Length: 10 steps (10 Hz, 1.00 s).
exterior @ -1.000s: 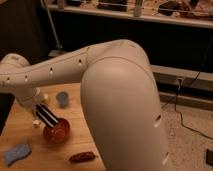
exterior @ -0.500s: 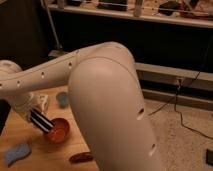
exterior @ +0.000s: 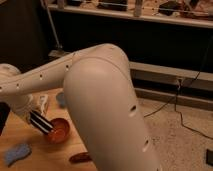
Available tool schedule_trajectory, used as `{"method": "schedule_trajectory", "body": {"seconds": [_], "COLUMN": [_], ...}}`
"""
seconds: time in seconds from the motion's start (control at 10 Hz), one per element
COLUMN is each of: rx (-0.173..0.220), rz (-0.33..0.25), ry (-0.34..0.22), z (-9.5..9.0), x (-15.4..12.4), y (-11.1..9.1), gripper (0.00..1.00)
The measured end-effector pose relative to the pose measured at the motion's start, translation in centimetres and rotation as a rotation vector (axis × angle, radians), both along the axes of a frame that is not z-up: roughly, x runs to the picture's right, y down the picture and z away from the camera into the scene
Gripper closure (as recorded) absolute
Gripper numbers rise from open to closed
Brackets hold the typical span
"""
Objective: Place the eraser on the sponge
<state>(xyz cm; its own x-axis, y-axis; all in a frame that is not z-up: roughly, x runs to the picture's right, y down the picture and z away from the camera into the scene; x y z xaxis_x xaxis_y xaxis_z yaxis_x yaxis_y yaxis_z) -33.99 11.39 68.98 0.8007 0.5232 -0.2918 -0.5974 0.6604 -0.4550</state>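
Observation:
The eraser (exterior: 40, 123), a small black block with pale stripes, hangs well above the wooden table (exterior: 35, 160) at the left rim of the red bowl (exterior: 60, 132). My gripper (exterior: 38, 118) is shut on it, reaching down from the white arm (exterior: 100, 100) that fills the middle of the view. Flat on the table at the lower left lies the light blue sponge (exterior: 17, 153), a little below and left of the eraser, with bare wood between them.
A rounded grey-blue thing (exterior: 61, 99) sits behind the bowl, partly hidden by the arm. A reddish-brown sausage-shaped thing (exterior: 80, 157) lies at the front beside the arm. Right of the table are speckled floor (exterior: 185, 145), cables and a dark shelf unit (exterior: 150, 45).
The arm's elbow has swung left and closer to the camera, hiding more of the table. The gripper with the eraser has shifted slightly left, off the bowl's middle toward its left rim.

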Motion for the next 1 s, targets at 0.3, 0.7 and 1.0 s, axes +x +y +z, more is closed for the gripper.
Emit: {"method": "schedule_trajectory", "body": {"seconds": [0.3, 0.7, 1.0], "rx": [-0.012, 0.023, 0.026], "rz": [0.02, 0.014, 0.015], "ry": [0.04, 0.021, 0.018], "z": [3.0, 2.9, 2.5], "x": [1.1, 0.3, 0.3], "y": [-0.1, -1.4, -1.6], "gripper": [0.85, 0.85, 0.85]}}
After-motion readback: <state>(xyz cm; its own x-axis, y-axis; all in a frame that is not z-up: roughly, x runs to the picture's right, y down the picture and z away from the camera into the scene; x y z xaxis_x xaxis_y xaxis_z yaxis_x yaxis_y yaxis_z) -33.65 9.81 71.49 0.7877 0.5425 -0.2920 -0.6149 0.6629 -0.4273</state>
